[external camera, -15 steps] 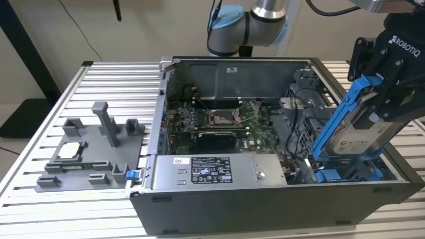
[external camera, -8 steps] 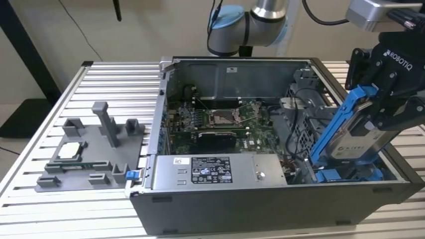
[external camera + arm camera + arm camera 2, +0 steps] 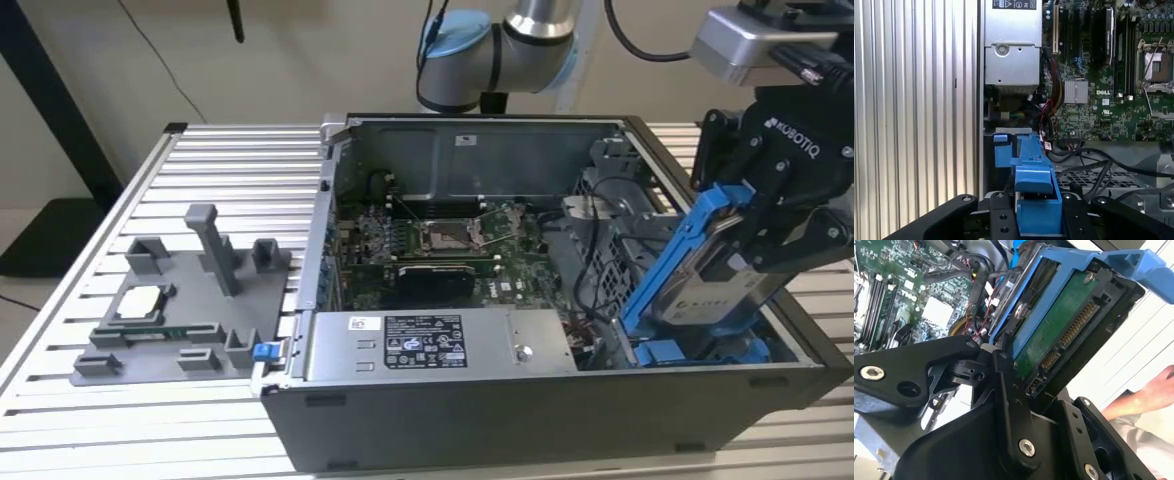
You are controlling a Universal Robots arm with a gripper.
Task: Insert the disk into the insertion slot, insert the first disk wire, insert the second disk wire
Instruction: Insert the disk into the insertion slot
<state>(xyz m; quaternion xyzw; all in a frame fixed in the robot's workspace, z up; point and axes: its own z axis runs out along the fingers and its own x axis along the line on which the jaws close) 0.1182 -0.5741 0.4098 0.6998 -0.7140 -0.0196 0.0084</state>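
Jaws around the tilted disk [image 3: 691, 292]

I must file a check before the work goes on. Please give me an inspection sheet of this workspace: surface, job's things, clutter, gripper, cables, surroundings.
Surface: ribbed metal table, carrying an open computer case.
Job's things: the disk in its blue carrier, steeply tilted, lower end at the insertion slot, not lying flat in it.
Clutter: grey fixture tray on the exterior view's left.
Gripper: the gripper is shut on the disk.
Cables: black cables loose inside the case beside the slot; none plugged into the disk.
Surroundings: a person's hand close by, in the second wrist view.
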